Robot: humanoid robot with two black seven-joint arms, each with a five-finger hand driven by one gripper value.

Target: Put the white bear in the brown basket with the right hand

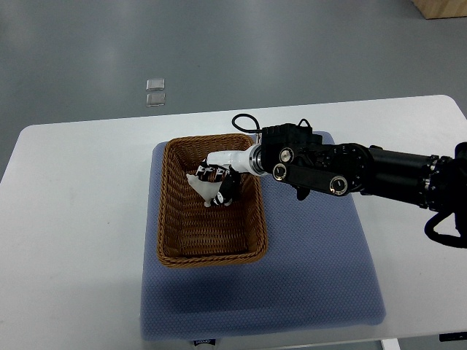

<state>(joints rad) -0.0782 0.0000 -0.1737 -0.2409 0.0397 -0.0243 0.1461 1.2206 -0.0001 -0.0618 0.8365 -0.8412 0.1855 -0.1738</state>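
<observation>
The right arm (365, 171) comes in from the right edge and reaches left across the blue mat (314, 255), its black forearm crossing above the mat's upper part. The right hand (219, 175) is inside the brown basket (175, 240), over its upper half. Its dark fingers (211, 173) are curled around the white bear (208, 191), which sits low in the basket between the fingers and the wicker floor; only the toy's pale head, front body and legs show, the rest hidden by the hand. Whether the bear already touches the basket floor cannot be told from this view.

The basket lies on the left part of the mat, long side running away from the robot, its rim intact and its lower half bare wicker. The mat rests on a white table (73, 219), which spreads out to the left. A black cable loop (244, 120) rises from the wrist just beyond the basket's upper right corner.

On the grey floor (292, 51) past the table's far edge lie two small clear squares (155, 91), one just behind the other. A wooden corner (441, 9) shows at the top right
</observation>
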